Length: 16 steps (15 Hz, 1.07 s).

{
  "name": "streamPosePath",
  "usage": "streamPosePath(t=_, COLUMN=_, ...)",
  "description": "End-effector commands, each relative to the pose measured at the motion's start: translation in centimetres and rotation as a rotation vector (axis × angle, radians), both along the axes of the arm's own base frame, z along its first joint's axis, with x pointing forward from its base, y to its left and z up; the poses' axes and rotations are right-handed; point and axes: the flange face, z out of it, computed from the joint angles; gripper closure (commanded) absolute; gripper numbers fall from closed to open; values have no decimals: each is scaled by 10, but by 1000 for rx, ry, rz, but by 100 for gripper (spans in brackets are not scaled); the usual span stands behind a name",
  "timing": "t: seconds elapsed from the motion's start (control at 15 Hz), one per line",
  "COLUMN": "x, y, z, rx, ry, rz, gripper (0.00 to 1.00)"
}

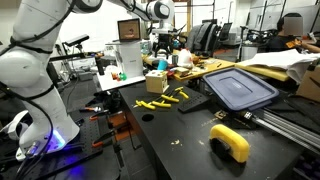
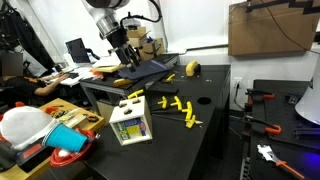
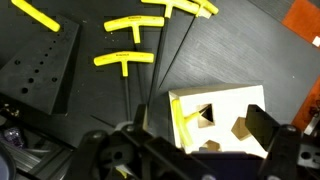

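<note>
So the claw (image 2: 125, 62) hangs wide apart with nothing in it, well above the wooden box (image 3: 225, 105) with the cut-out holes, which sits on the worktop (image 3: 230, 50). The yellow T-handle keys (image 3: 125, 58) lie just beyond the box. Looks like the approach stage to me. Next it'd need to come straight down, jaws centred over the box, before any squeeze.

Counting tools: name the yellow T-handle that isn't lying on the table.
The T-handle stuck in the box; the others lie flat on the black table.
</note>
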Motion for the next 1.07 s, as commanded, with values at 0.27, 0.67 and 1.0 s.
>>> streamPosePath(t=0.27, x=21, y=-7, z=-20, rx=105, ry=86, rz=17, gripper=0)
streamPosePath(t=0.67, x=29, y=-11, z=-40, rx=150, ry=140, rz=15, gripper=0)
streamPosePath(t=1.0, x=32, y=-17, z=-53, rx=167, ry=181, rz=0, gripper=0)
